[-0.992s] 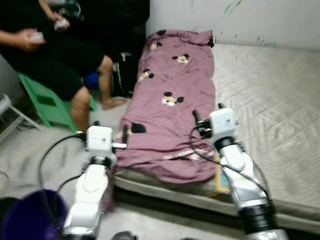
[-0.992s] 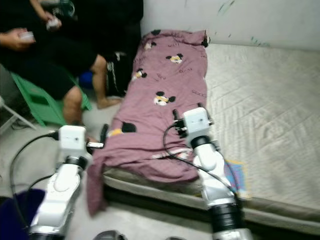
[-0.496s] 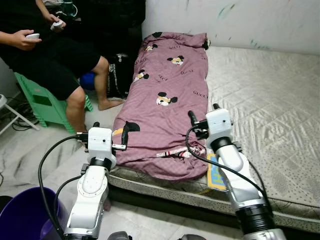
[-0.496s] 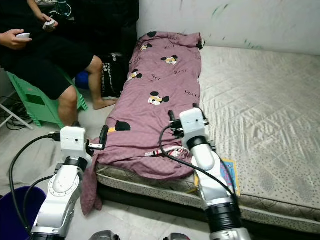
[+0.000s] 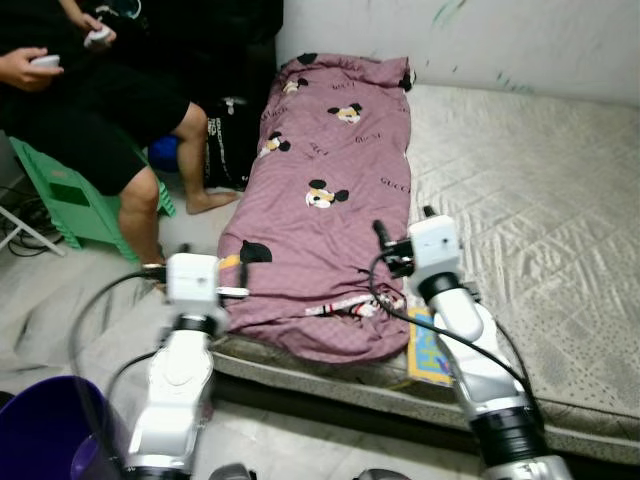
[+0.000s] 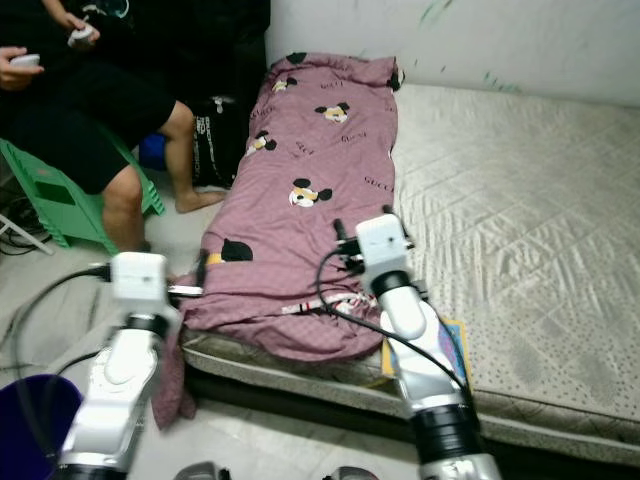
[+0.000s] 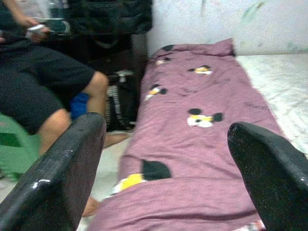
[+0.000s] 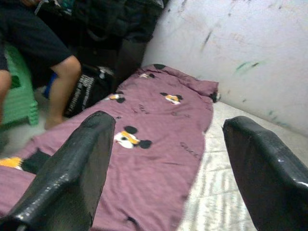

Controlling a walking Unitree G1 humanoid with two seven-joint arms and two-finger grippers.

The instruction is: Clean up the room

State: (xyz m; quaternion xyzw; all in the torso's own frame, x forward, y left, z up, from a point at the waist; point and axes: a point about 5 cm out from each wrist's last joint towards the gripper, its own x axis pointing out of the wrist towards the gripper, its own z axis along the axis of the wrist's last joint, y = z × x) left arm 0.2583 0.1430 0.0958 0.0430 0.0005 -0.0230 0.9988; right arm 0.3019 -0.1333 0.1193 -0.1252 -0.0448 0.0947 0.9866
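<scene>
Black fingers spread apart on both the left pincer [image 5: 243, 291] and right pincer [image 5: 402, 227], held just above the near end of the mauve cartoon-print blanket [image 5: 325, 190] running along the mattress's [image 5: 530, 210] left edge, a seated person [image 5: 95, 95] far left.

"GUCCI" printed repeatedly on purple blanket [image 5: 335, 170]

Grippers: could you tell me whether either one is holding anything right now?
Nothing is held. The left gripper and right gripper are both open above the blanket.
</scene>
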